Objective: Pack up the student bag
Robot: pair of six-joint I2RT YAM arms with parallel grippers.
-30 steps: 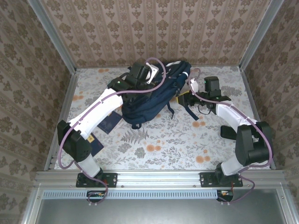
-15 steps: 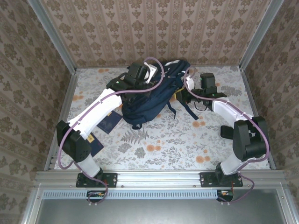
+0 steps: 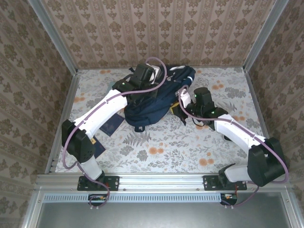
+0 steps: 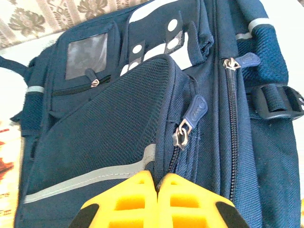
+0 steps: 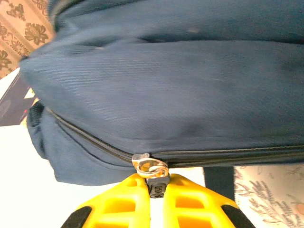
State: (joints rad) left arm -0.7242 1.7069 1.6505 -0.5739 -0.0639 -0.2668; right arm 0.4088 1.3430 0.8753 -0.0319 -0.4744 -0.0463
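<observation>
Seen from above, a small flat dark-blue case (image 3: pixel 112 126) lies on the floral-patterned tabletop (image 3: pixel 190 142) in the left middle of the frame, just beside the lower left edge of the student bag (image 3: pixel 148 107). This is a large navy-blue fabric backpack with white reflective stripes, lying flat at the upper centre of the table. The left arm reaches from the lower left up over the top of the bag.

In the left wrist view, the left gripper (image 4: pixel 158 179) sits at the bottom centre. Its yellow fingers are clenched tip to tip against the lower edge of the bag's mesh front pocket, and whether fabric is pinched between them cannot be told.

On the right of the overhead view, the right arm meets the bag's right side. In the right wrist view, the right gripper (image 5: pixel 156 180) is clamped on a dark zipper pull (image 5: pixel 156 188) hanging below the bag's long zip.
</observation>
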